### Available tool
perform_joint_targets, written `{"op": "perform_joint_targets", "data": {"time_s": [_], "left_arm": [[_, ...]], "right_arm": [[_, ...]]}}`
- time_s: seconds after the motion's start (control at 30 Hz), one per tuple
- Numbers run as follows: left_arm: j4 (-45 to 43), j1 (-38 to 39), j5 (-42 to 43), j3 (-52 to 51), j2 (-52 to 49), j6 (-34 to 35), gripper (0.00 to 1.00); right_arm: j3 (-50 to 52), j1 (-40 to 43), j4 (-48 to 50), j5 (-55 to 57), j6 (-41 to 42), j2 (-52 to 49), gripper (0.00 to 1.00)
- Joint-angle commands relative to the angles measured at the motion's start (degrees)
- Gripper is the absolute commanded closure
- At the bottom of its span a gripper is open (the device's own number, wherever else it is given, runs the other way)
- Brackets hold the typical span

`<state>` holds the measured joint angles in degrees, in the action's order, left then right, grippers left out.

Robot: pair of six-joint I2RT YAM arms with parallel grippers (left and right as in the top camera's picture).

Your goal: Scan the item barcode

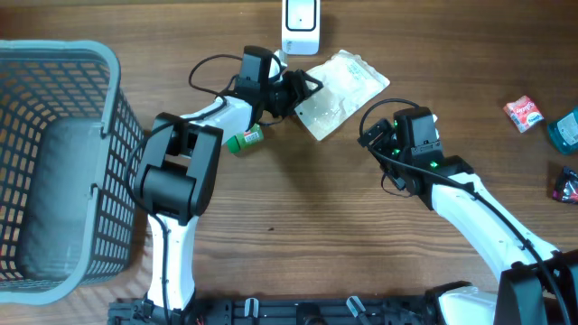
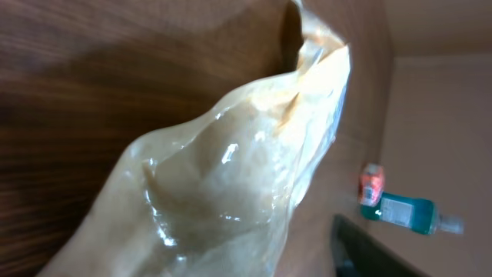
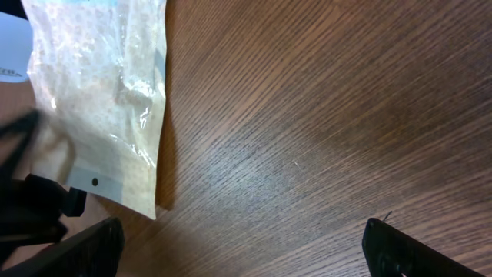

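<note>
- Overhead: the clear bag (image 1: 348, 86) is lying on the table (image 1: 298, 217) just below the white scanner (image 1: 301, 27). The left end effector (image 1: 296, 92) is meeting the bag's left edge, and the right end effector (image 1: 379, 135) is hovering near its lower right corner, apart from it.
- Left wrist: the bag, crumpled and glossy, is crossing the left and middle of the frame. Only one finger is showing, blurred, at the lower right, so I cannot tell whether they are pinching it.
- Right wrist: the two fingers are standing spread wide and gripping nothing, with the bag lying ahead to their left.
- Progress, as I judge it: the pickup is only beginning. Lifting the bag and presenting its barcode to the scanner is what is remaining.
</note>
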<state>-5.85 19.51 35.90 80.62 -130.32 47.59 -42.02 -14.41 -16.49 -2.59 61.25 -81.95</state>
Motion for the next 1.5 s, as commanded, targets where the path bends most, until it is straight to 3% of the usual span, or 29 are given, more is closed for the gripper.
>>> {"op": "perform_joint_targets", "data": {"time_s": [0.0, 0.07, 0.23, 0.4, 0.73, 1.07, 1.13, 1.17, 1.23, 1.43, 1.47], "left_arm": [[1.75, 0.26, -1.22, -1.79, -4.39, -0.22, 0.85], [1.70, 0.26, -1.25, -1.79, -4.39, 0.68, 0.95], [1.70, 0.09, 0.37, -1.79, -4.37, 1.36, 0.96], [1.70, -0.70, 9.57, -1.79, -4.37, 6.82, 0.96], [1.68, -3.63, 28.44, -1.79, -4.35, 19.69, 0.96], [1.70, -4.31, 33.75, -1.79, -4.24, 21.94, 0.96], [1.70, -4.31, 33.75, -1.79, -4.24, 21.92, 0.96], [1.70, -4.31, 33.75, -1.79, -4.24, 21.90, 0.96], [1.68, -4.31, 33.70, -1.79, -4.24, 21.90, 0.96], [1.68, -4.31, 33.48, -1.79, -4.24, 21.86, 0.96], [1.70, -4.31, 33.48, -1.79, -4.24, 21.68, 0.96]], "right_arm": [[0.26, 0.15, 1.07, -0.07, 0.35, -0.37, 0.00], [0.26, 0.15, 1.27, 0.55, 0.33, -0.37, 0.00], [0.26, 0.20, 1.70, 1.27, 0.81, -0.37, 0.00], [0.26, 0.20, 2.97, -2.08, 8.59, -2.16, 0.00], [0.26, 0.13, 26.60, -8.09, 23.26, -24.48, 0.00], [0.24, 0.13, 46.99, -2.78, 22.75, -36.11, 0.01], [0.24, 0.13, 47.43, -2.84, 22.71, -36.92, 0.18], [0.24, 0.13, 47.19, -2.82, 22.69, -37.09, 0.40], [0.24, 0.13, 47.21, -3.21, 22.14, -37.09, 0.60], [0.24, 0.13, 51.08, -6.25, 16.50, -37.09, 0.82], [0.24, 0.15, 51.82, -6.71, 16.22, -37.07, 0.92]]}}
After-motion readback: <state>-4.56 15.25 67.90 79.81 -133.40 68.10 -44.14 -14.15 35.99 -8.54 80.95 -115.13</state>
